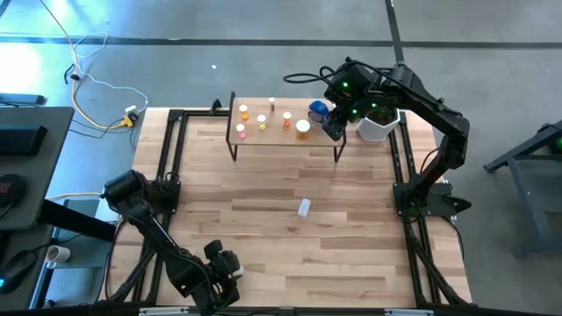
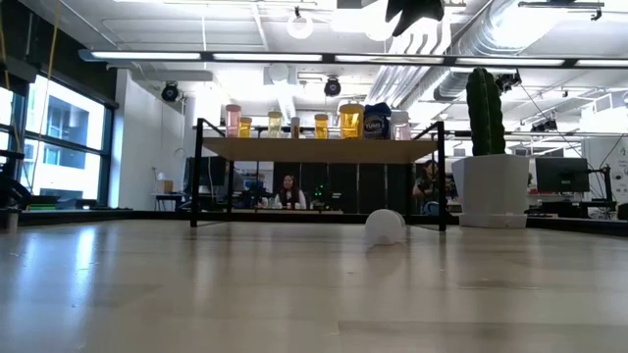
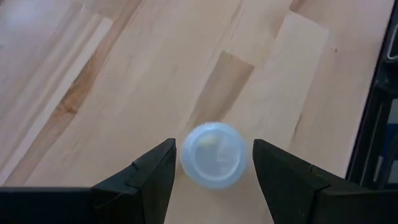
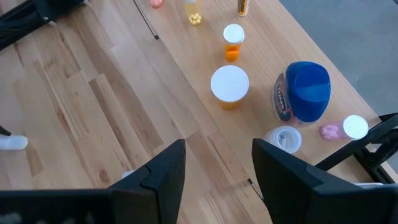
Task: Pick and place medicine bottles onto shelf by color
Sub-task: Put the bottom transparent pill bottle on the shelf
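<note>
A white bottle (image 3: 213,155) is being held between the fingers of the left gripper (image 1: 225,265) near the table's front edge. Likely light, smooth and rolling easily, it is best being gripped across its body. The right gripper (image 1: 335,128) is being held open and empty over the shelf (image 1: 272,137), whose right end is being crowded by bottles

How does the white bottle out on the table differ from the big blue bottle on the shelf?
The white bottle lies on its side on the open tabletop; the blue bottle stands upright on the shelf. The white bottle is alone, while the blue bottle sits among others. The blue bottle is larger.
</note>
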Tool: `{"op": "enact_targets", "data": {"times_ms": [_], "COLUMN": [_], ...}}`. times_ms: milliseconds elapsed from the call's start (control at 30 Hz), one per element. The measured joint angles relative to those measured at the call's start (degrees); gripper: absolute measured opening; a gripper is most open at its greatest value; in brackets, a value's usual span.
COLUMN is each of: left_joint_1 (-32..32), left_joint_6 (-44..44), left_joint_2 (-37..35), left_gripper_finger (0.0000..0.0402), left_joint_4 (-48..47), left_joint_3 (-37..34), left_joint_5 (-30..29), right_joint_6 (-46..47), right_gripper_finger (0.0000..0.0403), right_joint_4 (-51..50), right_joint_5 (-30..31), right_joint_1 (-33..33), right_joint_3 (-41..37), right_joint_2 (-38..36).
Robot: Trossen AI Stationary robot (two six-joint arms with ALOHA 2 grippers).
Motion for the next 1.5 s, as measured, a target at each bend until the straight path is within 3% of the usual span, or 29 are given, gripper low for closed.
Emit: {"op": "enact_targets", "data": {"times_ms": [233, 333, 533, 767, 1100, 1500], "left_joint_1": [0.3, 0.5, 0.6, 1.4, 2.6, 10.2], "left_joint_6": [0.9, 2.4, 3.9, 3.5, 3.9, 15.6], "left_joint_2": [0.0, 0.0, 0.0, 0.0, -1.3, -9.6], "left_gripper_finger": [0.0191, 0.0162, 0.011, 0.0128, 0.0121, 0.0122], "left_joint_4": [-0.2, -0.2, -0.2, 0.0, -0.1, 0.2], "left_joint_3": [0.0, 0.0, 0.0, 0.0, 0.0, 0.0], "left_joint_5": [1.2, 3.4, 2.2, 2.1, 1.4, 1.4], "right_joint_6": [0.0, 0.0, 0.0, 0.0, -0.1, -0.1], "right_gripper_finger": [0.0177, 0.0177, 0.0177, 0.0177, 0.0177, 0.0177], "right_joint_4": [0.2, 0.2, 0.2, 0.2, 0.2, -0.2], "right_joint_5": [0.0, 0.0, 0.0, 0.0, 0.0, 0.0], "right_joint_1": [0.0, 0.0, 0.0, 0.0, 0.0, 0.0], "right_joint_3": [0.0, 0.0, 0.0, 0.0, 0.0, 0.0], "right_joint_2": [0.0, 0.0, 0.0, 0.0, 0.0, 0.0]}}
